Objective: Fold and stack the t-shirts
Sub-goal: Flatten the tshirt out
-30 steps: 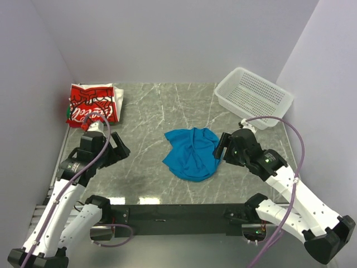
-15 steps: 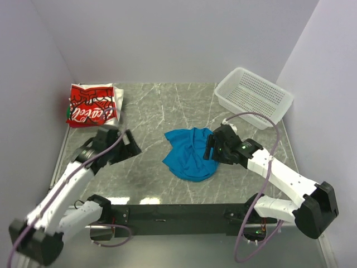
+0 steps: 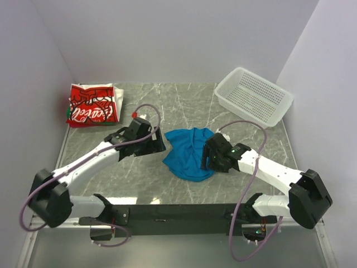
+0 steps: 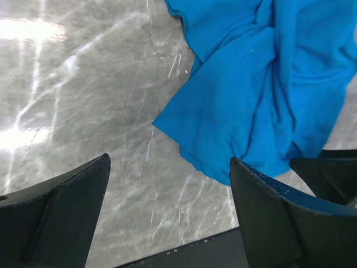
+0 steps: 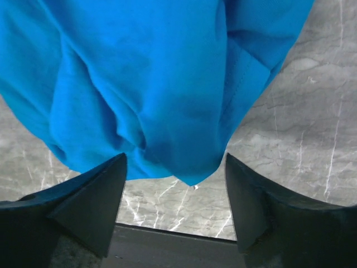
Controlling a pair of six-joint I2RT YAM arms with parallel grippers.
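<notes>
done: red shirt [image 3: 92,106] folded | todo: blue shirt [image 3: 189,153], crumpled between left end effector [image 3: 154,144] and right end effector [image 3: 210,159] | both apart, empty

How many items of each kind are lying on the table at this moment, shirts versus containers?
T-shirts: 2 (crumpled blue t-shirt, folded red-and-white t-shirt)
Baskets: 1 (white basket)
Total: 3
</notes>
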